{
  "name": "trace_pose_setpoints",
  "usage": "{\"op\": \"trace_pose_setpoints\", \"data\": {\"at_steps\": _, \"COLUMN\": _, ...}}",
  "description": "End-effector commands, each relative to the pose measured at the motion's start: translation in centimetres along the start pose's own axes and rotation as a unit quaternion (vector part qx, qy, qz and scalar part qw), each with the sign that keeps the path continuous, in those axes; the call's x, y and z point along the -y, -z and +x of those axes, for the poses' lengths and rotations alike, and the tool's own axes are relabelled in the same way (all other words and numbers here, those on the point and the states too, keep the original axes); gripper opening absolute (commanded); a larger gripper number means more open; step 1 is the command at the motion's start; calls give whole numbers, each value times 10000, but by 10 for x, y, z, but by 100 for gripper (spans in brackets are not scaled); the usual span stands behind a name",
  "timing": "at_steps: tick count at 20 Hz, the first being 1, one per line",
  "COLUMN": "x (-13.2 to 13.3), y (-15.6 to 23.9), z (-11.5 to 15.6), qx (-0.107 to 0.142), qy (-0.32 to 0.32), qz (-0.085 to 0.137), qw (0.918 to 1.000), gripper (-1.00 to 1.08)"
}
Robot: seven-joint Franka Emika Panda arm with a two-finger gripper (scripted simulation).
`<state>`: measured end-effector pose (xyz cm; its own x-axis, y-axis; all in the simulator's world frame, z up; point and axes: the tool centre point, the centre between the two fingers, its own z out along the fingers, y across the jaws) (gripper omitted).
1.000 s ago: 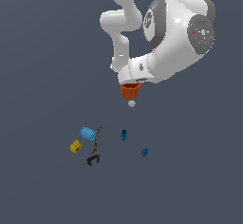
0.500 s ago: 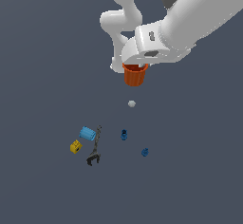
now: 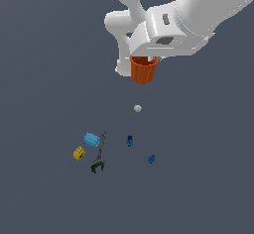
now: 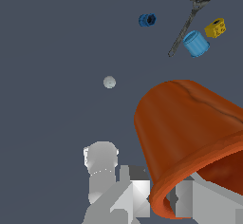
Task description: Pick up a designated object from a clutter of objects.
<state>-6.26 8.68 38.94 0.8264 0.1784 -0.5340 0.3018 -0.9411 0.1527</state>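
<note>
Exterior view: orange-red cup (image 3: 144, 70) high in the upper centre of the frame, hanging under the gripper (image 3: 144, 59), clenched on its rim and well clear of the floor. Below, left behind: white ball (image 3: 138, 108) at centre, light blue cylinder (image 3: 91, 139), yellow block (image 3: 79, 153) and dark grey wrench (image 3: 99, 153) at lower left, two tiny blue pieces (image 3: 129, 141) right of them.

Wrist view: cup filling the lower right, tilted, rim pinched near the bottom edge; ball at centre left; wrench, cylinder and block at upper right.

Likely risk: grip on the rim alone, so a jolt could swing or slip the tapered cup loose.
</note>
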Motion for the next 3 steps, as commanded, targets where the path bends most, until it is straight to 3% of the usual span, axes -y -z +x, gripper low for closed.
{"op": "trace_pose_setpoints", "data": {"at_steps": 1, "x": 0, "y": 3, "z": -1, "qx": -2, "qy": -2, "qz": -1, "qw": 10000, "gripper": -100}}
{"op": "trace_pose_setpoints", "data": {"at_steps": 3, "x": -1, "y": 3, "z": 0, "qx": -2, "qy": -2, "qz": -1, "qw": 10000, "gripper": -100}}
